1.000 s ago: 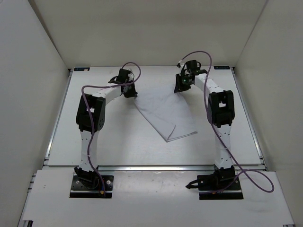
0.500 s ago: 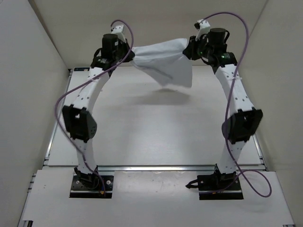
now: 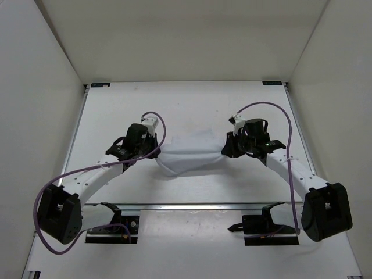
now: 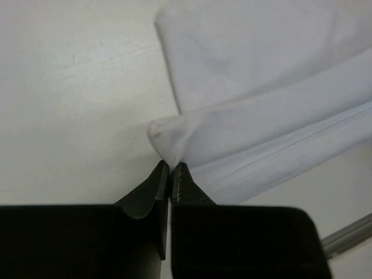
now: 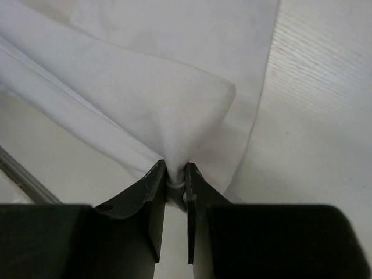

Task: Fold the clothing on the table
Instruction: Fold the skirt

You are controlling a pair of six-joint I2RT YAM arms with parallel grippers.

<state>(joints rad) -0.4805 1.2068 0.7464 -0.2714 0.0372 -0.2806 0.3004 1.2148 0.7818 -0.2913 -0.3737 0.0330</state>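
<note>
Half a second back I had both arms way up at the far end, with the clothing [image 3: 192,154] dangling in the air between them. By this moment they'd come down low toward the near edge of the table [image 3: 192,104]. The clothing was now pulled into a band between my two grippers, sagging a bit toward the front rail [image 3: 197,206].

My left gripper [image 4: 170,165] was pinched on one bunched corner, jaws nearly touching. My right gripper [image 5: 175,170] was clamped on the other corner, fabric wedged between the fingers.

From above, the wrist housings covered my fingertips, so the grip only showed on the wrist cams. Couldn't really tell how much of the clothing was resting on the table versus hanging, since it was all white on white.
</note>
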